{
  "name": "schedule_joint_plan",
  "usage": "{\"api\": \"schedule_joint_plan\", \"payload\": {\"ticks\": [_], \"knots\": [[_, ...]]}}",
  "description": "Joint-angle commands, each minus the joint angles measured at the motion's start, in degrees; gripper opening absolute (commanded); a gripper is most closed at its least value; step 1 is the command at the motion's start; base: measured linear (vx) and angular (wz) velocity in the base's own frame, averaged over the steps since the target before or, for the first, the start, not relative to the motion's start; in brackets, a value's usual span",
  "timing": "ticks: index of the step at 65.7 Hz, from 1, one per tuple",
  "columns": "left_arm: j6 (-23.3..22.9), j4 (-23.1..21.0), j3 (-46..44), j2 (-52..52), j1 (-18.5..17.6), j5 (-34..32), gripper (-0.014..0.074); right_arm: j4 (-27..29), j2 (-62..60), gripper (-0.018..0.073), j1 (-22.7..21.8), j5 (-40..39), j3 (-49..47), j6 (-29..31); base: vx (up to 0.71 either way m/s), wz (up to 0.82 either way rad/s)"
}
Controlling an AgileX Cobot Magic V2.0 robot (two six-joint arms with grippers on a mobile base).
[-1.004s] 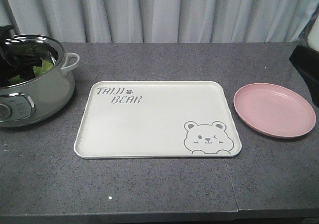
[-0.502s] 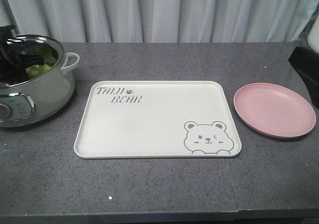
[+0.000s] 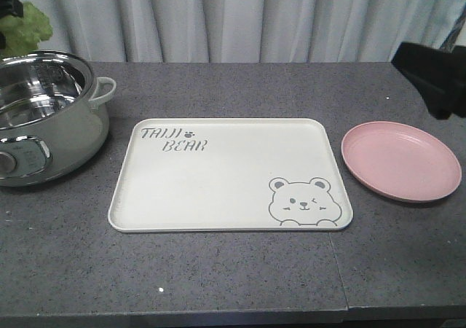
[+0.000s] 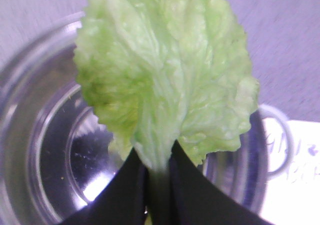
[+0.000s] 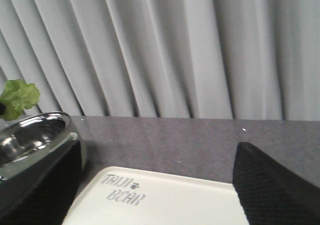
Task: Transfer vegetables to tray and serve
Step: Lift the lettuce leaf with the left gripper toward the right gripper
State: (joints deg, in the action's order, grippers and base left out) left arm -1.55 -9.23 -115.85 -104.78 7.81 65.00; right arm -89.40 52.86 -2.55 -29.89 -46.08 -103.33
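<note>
Left tool (image 4: 155,154) is clenched tight on the pale stem of the lettuce leaf (image 4: 165,75). The leaf fans out above the pinch and hangs in the air right over the steel pot (image 3: 54,116) at the far left of the counter (image 3: 240,277). It touches nothing but the tool. So by my read we're in the carry step: the vegetable is out of the pot and not yet on the tray (image 3: 218,175), which sits mid-counter with only its bear drawing on it. The right tool (image 5: 159,152) is spread wide with nothing in it, hovering over by the pink plate (image 3: 400,160). The next move calls for a sweep across to the tray, past the pot's handle, then a descent and a release. That thin stem is all the tool has, so a gentle swing seems wise.
</note>
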Motion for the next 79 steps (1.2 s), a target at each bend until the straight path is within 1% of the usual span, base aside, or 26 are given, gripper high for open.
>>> {"api": "schedule_joint_plan", "payload": {"ticks": [1,6,7,9,11,14,17,22,28,32,34,35,38,44,48,61,79], "knots": [[-0.23,-2.03,-1.67,6.75,-0.17,-4.40,-0.0007,2.13,2.53,0.0590,-0.30,-4.39,-6.03,-2.21,0.00,0.00],[0.21,-6.04,-1.67,9.32,-0.17,-4.19,-0.0007,2.18,5.64,0.0590,-0.30,-8.99,-9.65,-4.66,0.00,0.00],[0.86,-8.09,-1.67,9.90,-0.17,-3.95,-0.0007,2.18,6.22,0.0590,-0.30,-9.89,-9.96,-5.07,0.00,0.00],[1.55,-9.88,-1.67,10.58,-0.23,-3.80,-0.0007,2.23,7.68,0.0590,-0.30,-12.03,-11.50,-6.00,0.00,0.00],[3.57,-12.37,-1.67,11.18,-0.29,-3.46,-0.0007,2.37,8.86,0.0590,-0.30,-13.77,-12.98,-6.55,0.00,0.00],[6.46,-17.26,-1.67,11.93,-0.83,-2.94,-0.0007,3.01,10.92,0.0590,-0.30,-16.68,-14.94,-7.43,0.00,0.00],[8.05,-20.64,-1.67,12.29,-1.28,-2.36,-0.0007,4.23,12.95,0.0590,-0.30,-19.22,-16.43,-7.95,0.00,0.00],[11.24,-26.71,-1.67,12.42,-3.56,-1.43,-0.0007,8.05,16.10,0.0590,-0.30,-23.07,-19.07,-7.95,0.00,0.00],[14.27,-30.64,-1.62,12.24,-7.60,-1.10,-0.0007,11.66,20.01,0.0590,-0.30,-28.07,-22.03,-7.96,0.00,0.00],[15.46,-31.24,-1.49,12.24,-11.04,-1.63,-0.0007,13.33,22.20,0.0590,-0.30,-30.76,-24.05,-8.32,0.00,0.00],[15.86,-31.11,-1.49,12.24,-12.11,-1.97,-0.0007,13.98,23.29,0.0590,-0.30,-31.76,-24.94,-8.58,0.00,0.00],[15.92,-31.10,-1.49,12.21,-13.48,-2.24,-0.0007,14.24,23.69,0.0590,-0.30,-32.12,-25.25,-8.69,0.00,0.00],[16.29,-31.17,-1.49,12.09,-15.11,-2.82,-0.0007,14.56,24.78,0.0590,-0.30,-32.76,-26.17,-8.69,0.00,0.00],[17.84,-31.15,-1.49,11.77,-19.55,-3.97,-0.0007,15.26,26.66,0.0590,-0.30,-33.61,-27.43,-9.08,0.00,0.00],[17.84,-31.15,-1.49,11.34,-22.02,-4.66,-0.0007,15.32,27.42,0.0590,-0.30,-34.03,-27.81,-9.08,0.00,0.00],[18.42,-31.04,-1.49,9.02,-27.30,-5.87,-0.0007,15.31,28.20,0.0590,-0.30,-33.77,-27.81,-9.08,0.00,0.00],[18.88,-31.11,-1.49,6.90,-32.86,-8.36,-0.0007,15.08,28.27,0.0590,-0.30,-31.63,-27.81,-9.09,0.00,0.00]]}}
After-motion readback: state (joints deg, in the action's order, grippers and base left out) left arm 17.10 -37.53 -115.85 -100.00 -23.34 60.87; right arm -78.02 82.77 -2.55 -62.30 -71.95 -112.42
